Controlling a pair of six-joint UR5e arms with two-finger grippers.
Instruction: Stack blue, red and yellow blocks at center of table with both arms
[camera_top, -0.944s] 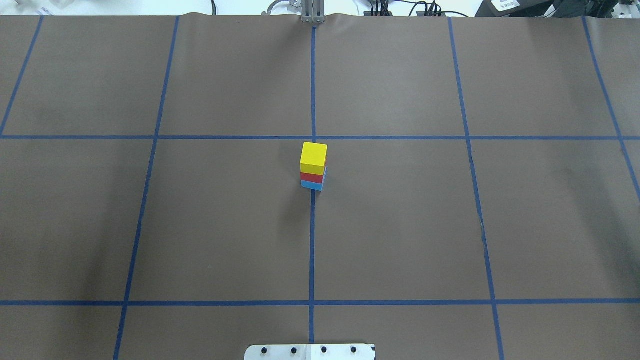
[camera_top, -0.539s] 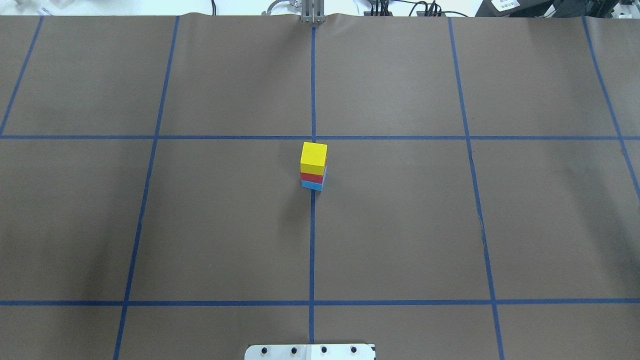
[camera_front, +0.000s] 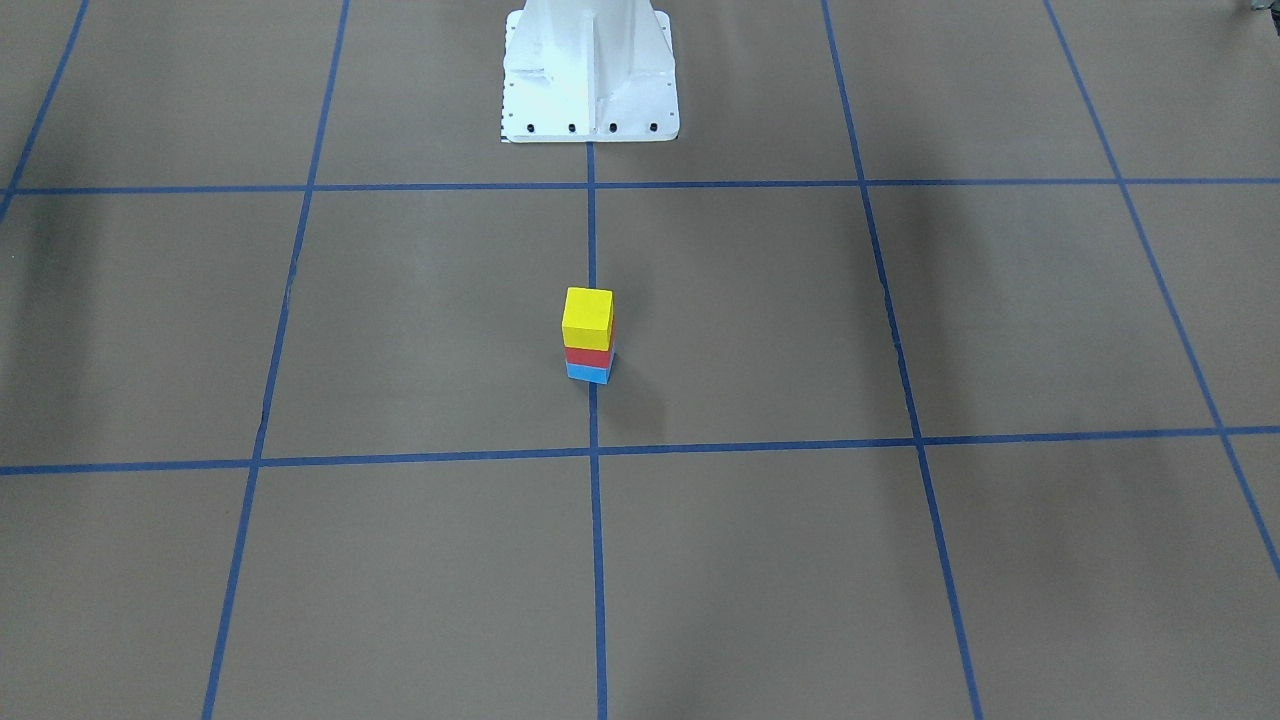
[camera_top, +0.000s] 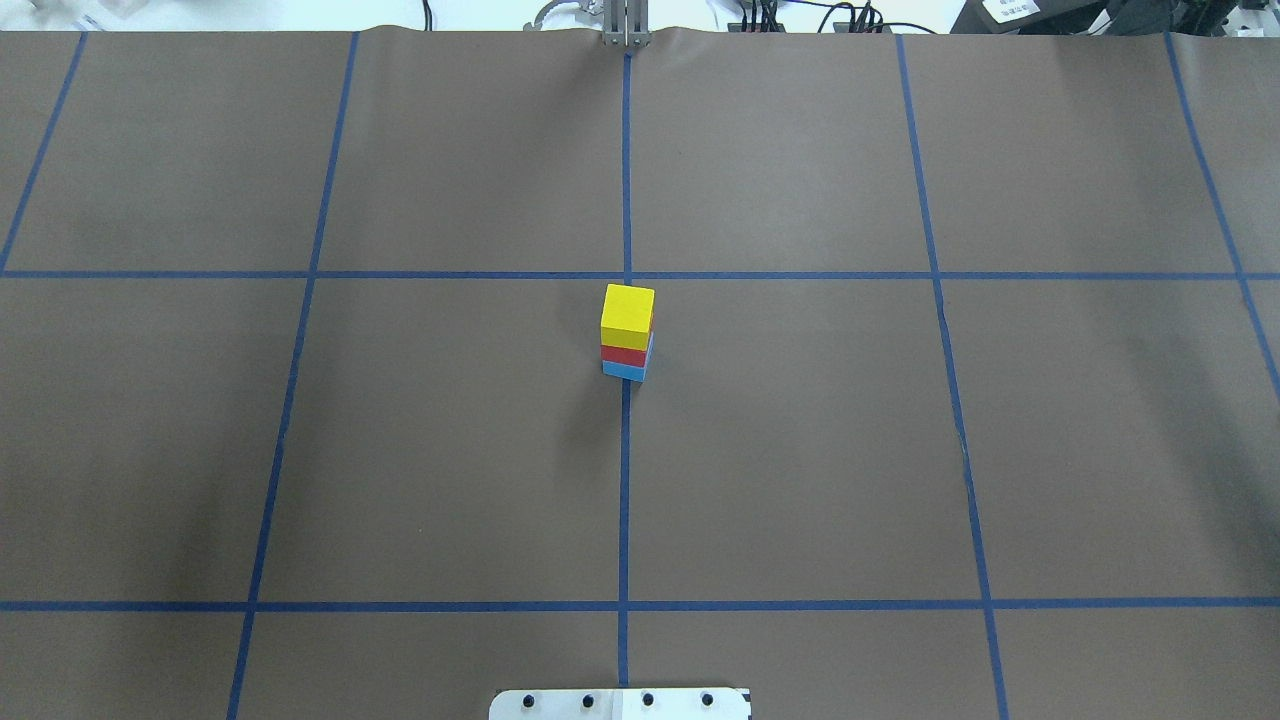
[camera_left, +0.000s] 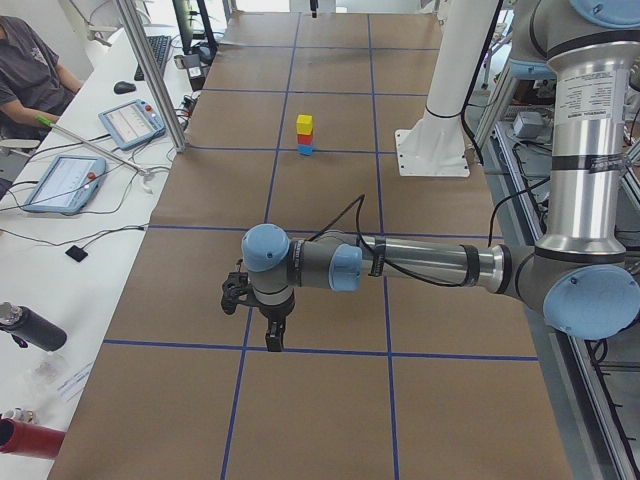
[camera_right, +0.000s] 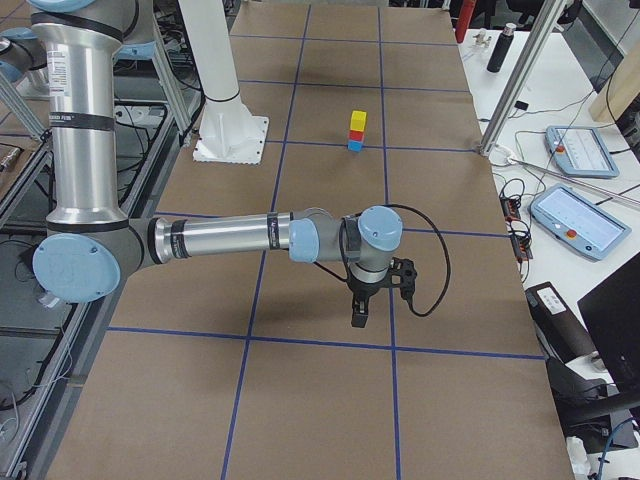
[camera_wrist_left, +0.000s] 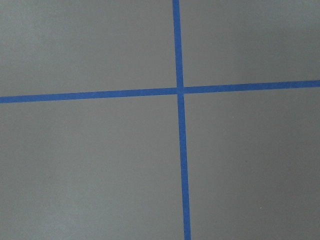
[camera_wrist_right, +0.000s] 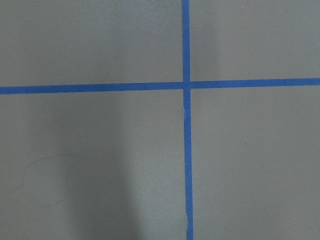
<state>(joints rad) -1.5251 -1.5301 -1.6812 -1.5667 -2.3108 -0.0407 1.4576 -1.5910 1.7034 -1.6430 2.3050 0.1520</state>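
The three blocks stand as one upright stack on the middle blue tape line (camera_top: 624, 450) at the center of table. The yellow block (camera_top: 628, 312) is on top, the red block (camera_top: 624, 355) under it, the light blue block (camera_top: 622, 371) on the table. The front view shows the same stack, yellow (camera_front: 587, 315) uppermost. Both arms are far from it. My left gripper (camera_left: 275, 335) shows only in the exterior left view, my right gripper (camera_right: 358, 318) in the exterior right view and at the top edge of the left one; both point down over bare table, and I cannot tell whether they are open or shut.
The white pedestal (camera_front: 588, 70) stands at the robot's edge of the table. A side desk with tablets (camera_left: 62, 182) and a seated person (camera_left: 25, 70) runs along the far edge. A metal post (camera_left: 150, 75) stands at that edge.
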